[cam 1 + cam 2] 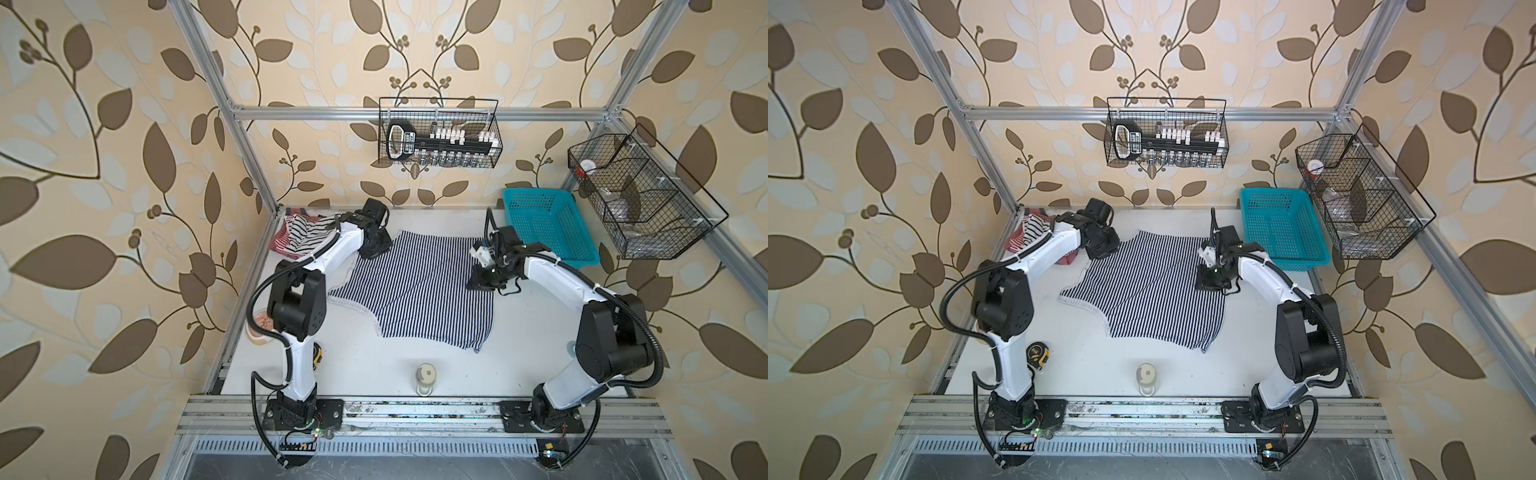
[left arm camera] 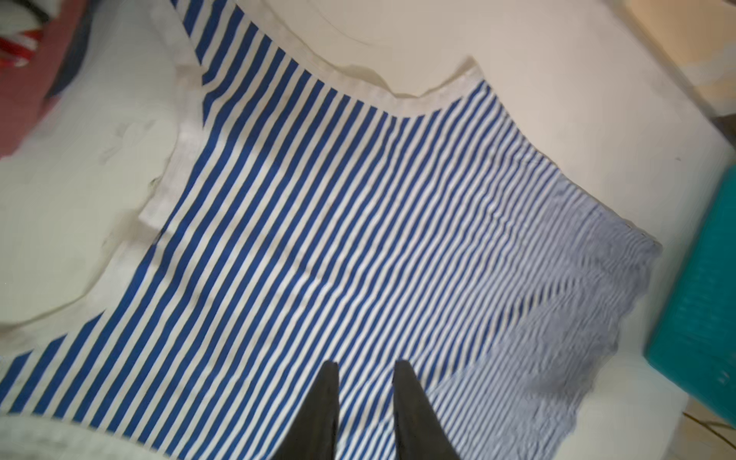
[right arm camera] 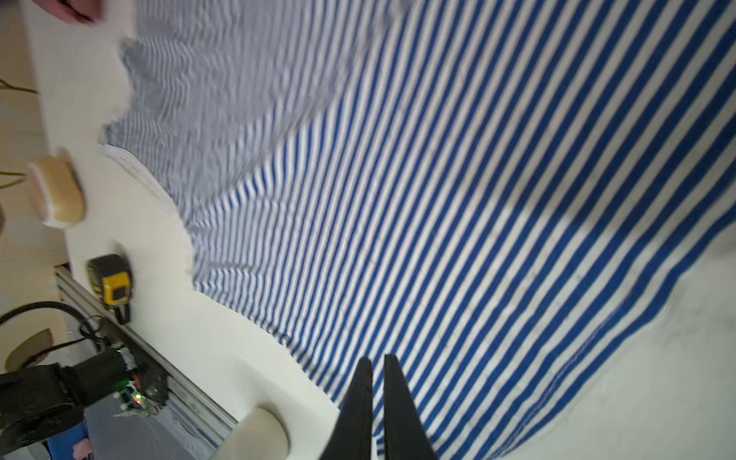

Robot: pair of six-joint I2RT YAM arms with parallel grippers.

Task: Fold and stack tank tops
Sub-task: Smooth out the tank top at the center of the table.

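on the table: navy tank top laid open, an arm at each far corner

top views: navy-and-white striped tank top (image 1: 415,291) lies spread mostly flat in the middle of the table (image 1: 374,365). its near right corner is a bit rumpled, and a white-bound curved edge shows on its near left side. left gripper (image 1: 376,243) sits over the far left corner, right gripper (image 1: 478,282) over the right edge, near the blue basket (image 1: 548,228). black-striped white top (image 1: 305,230) and red-and-white top (image 1: 280,245) are bunched together in the far left corner of the table, partly under the left arm. nothing folded, nothing stacked, same in both top views.

left wrist: fingers (image 2: 328,398) part-way open, clear gap with stripes showing through, nothing held. they sit over the cloth.

right wrist: fingers (image 3: 360,398) all but closed, only a sliver between them, no cloth seen pinched. tips sit at the cloth's edge.

handling, my read: thin jersey, light and floppy. it will sag, stretch and slide on the smooth table. best hold looks like a pinch on the bound seams or hem corners, both layers, one arm per corner, carried low so the fold lands flat.
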